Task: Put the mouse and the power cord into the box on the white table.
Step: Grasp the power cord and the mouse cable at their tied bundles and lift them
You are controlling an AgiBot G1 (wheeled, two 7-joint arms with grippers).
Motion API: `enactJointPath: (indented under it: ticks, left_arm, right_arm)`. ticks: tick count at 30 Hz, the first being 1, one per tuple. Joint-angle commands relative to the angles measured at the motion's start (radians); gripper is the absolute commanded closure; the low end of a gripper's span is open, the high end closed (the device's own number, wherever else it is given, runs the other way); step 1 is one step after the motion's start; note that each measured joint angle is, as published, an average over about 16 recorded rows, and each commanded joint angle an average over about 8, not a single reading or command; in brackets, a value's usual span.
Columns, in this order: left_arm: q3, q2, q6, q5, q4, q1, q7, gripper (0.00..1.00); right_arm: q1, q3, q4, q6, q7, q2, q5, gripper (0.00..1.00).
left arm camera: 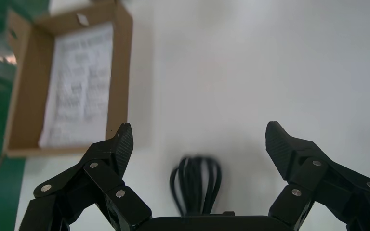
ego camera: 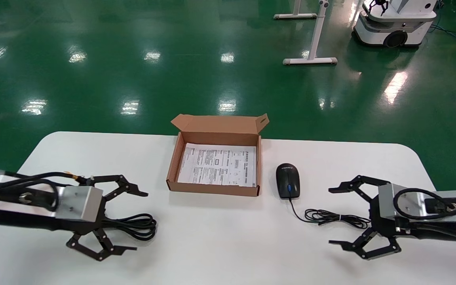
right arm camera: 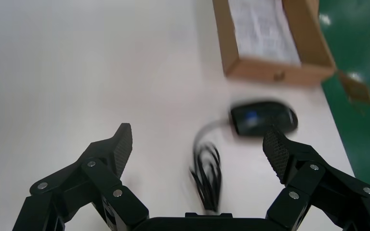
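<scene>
Under left gripper (ego camera: pixel 127 221), jaws spread empty: power cord (ego camera: pixel 139 225), loops running 3-to-9 o'clock (right gripper (ego camera: pixel 341 215) also agape, mouse (ego camera: pixel 287 180) at its 11).

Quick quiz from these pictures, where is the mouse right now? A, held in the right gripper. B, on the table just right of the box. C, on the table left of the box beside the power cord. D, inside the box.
B: the mouse lies on the table beside the box's right wall, apart from the open right gripper, and the box holds only its printed sheet.
</scene>
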Motion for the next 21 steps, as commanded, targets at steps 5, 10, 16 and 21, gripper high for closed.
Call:
enactJointPath:
  ticks: [5,10,16,21]
  left_arm:
    - [0.075,0.080,-0.013,0.130,0.194,-0.072,0.160,0.00]
    - [0.111,0.139,-0.022,0.194,0.341,-0.122,0.266,0.00]
    - [0.131,0.192,-0.052,0.234,0.498,-0.163,0.365,0.00]
    - [0.141,0.220,-0.069,0.254,0.602,-0.188,0.431,0.00]
  right_arm:
    - [0.091,-0.055,-0.175,0.016,-0.146,-0.063,-0.120,0.00]
    - [0.141,-0.086,-0.312,0.050,-0.237,-0.117,-0.182,0.00]
    - [0.185,-0.106,-0.449,0.108,-0.318,-0.180,-0.226,0.00]
    - [0.211,-0.115,-0.535,0.143,-0.361,-0.222,-0.242,0.00]
